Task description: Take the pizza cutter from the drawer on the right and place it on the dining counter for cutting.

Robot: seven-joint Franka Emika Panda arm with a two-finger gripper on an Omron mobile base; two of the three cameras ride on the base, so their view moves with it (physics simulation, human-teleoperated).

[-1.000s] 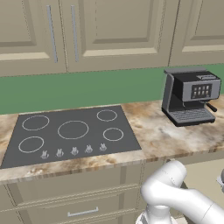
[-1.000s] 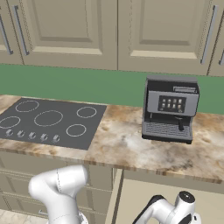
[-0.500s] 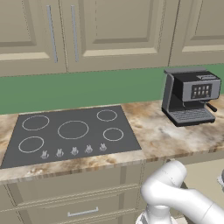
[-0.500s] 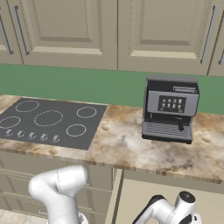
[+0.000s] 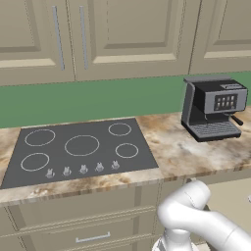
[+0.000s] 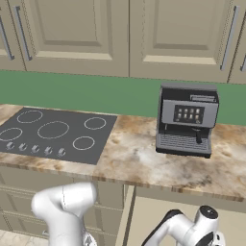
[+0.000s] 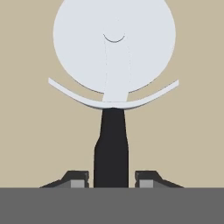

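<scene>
A: Looking along the end effector point(image 7: 112, 179), I see the pizza cutter point(image 7: 113, 87) lying flat on the pale-tan floor of the drawer point(image 7: 26, 131). Why does it lie like this, do you think?

B: It rests as a stored tool rests — on its side, the round silver-grey wheel far from the hand and the slim black handle pointing back toward the hand. I judge this is convenient, because the handle is the part that is safe to pinch.

A: And where is the handle, relative to the end effector?

B: Directly between the two fingertips. One tip point(image 7: 78, 178) stands just beside the handle on one side, the other tip on the opposite side.

A: So is it already pinched?

B: No. The fingers are narrowly apart, and a thin strip of drawer floor is visible on each side of the handle.

A: And the rest of the scene?

B: The arm point(image 6: 187, 230) reaches low into the open drawer, below the counter point(image 6: 144, 166) that carries the coffee machine point(image 6: 186, 119). The cooktop point(image 5: 78, 151) is further from the drawer than the coffee machine.
</scene>
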